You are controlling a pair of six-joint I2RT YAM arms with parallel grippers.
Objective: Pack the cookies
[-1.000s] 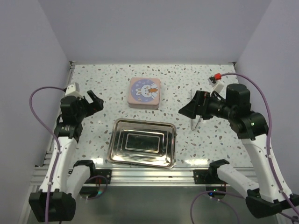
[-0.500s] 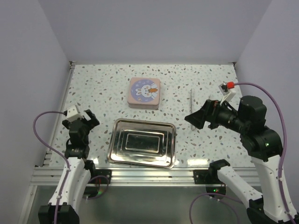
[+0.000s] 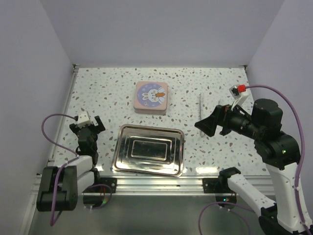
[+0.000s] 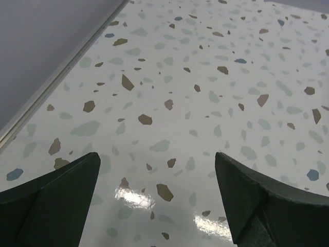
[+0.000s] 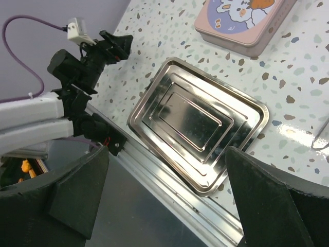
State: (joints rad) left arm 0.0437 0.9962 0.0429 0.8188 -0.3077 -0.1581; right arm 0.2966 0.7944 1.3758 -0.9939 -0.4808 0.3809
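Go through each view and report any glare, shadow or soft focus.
Top external: even soft light, sharp throughout, tray reflecting dark patches. Left wrist: two glare spots on the glossy table near the bottom edge; left gripper dark, slightly soft. Right wrist: tray mirror-bright, a glare streak on the table at right, right gripper dark in the foreground.

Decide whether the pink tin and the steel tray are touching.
Apart. The top external view shows a strip of speckled table between the pink tin and the steel tray.
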